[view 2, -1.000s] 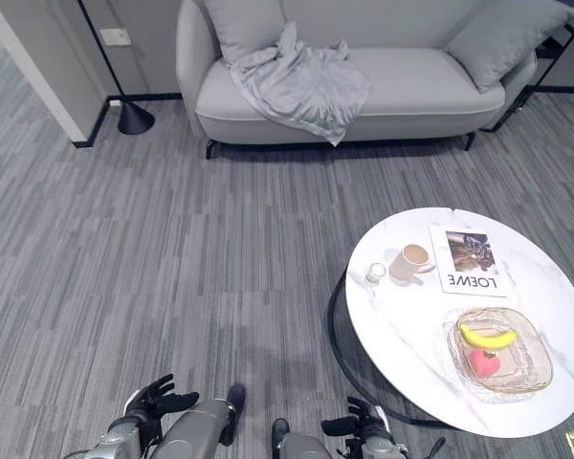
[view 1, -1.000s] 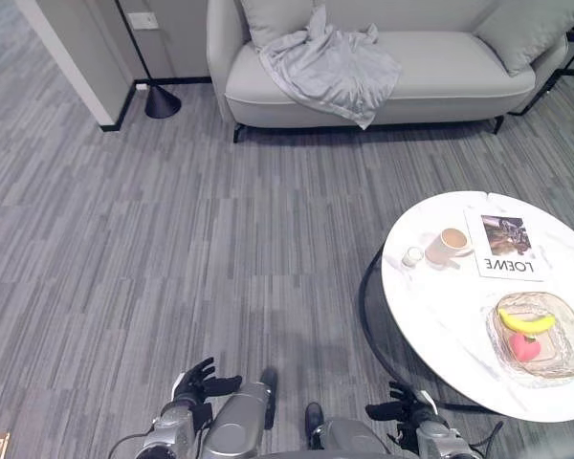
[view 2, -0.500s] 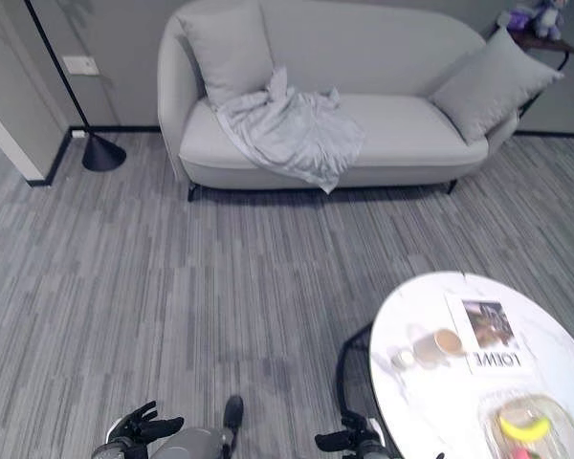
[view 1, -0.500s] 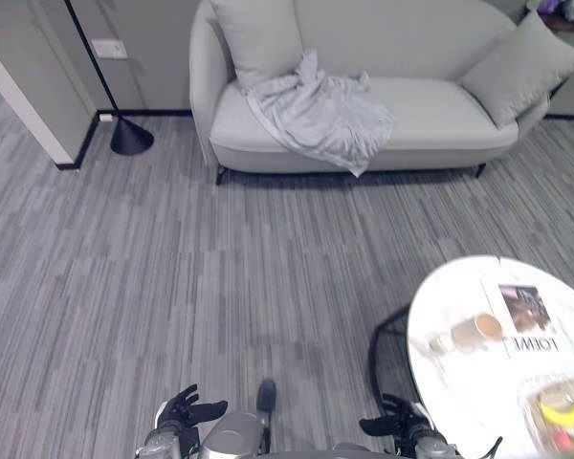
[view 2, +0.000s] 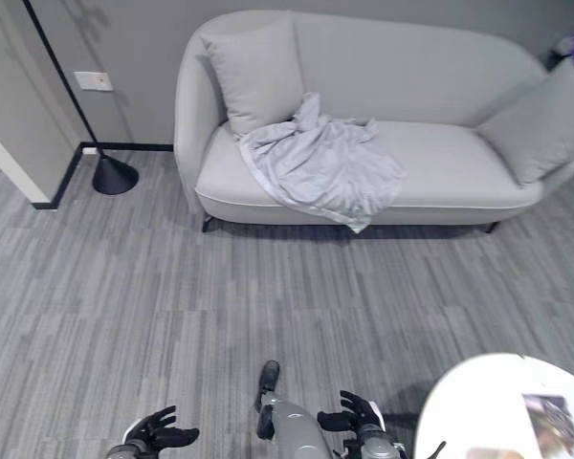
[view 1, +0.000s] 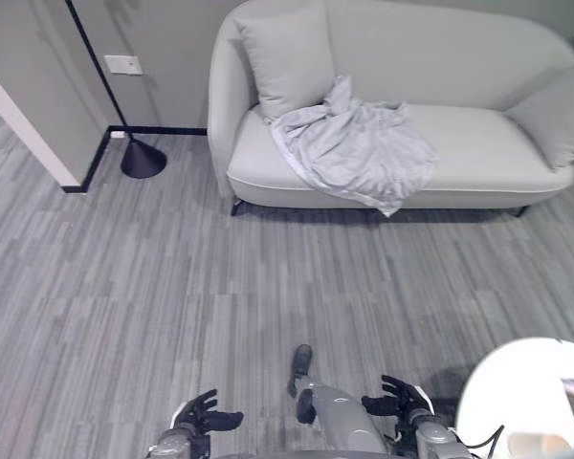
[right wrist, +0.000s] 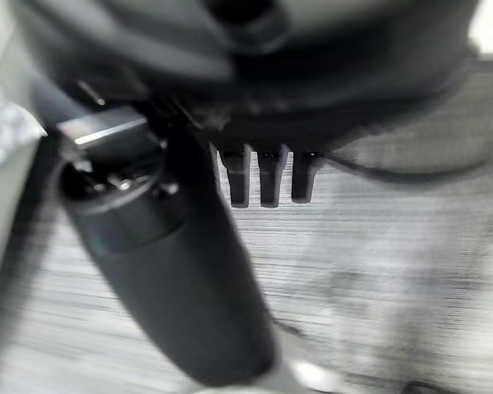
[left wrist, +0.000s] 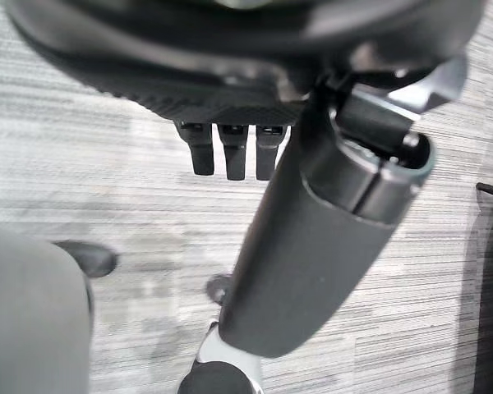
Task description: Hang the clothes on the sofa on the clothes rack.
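The grey garment [view 1: 357,151] lies crumpled on the seat of the light sofa [view 1: 478,153], leaning against a cushion [view 1: 285,63] and hanging over the front edge. The left hand [view 1: 203,418] and right hand [view 1: 398,399] hover well above the floor [view 1: 153,277], fingers relaxed, holding nothing.

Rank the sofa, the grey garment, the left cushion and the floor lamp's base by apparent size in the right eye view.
1. Sofa
2. Grey garment
3. Left cushion
4. Floor lamp's base
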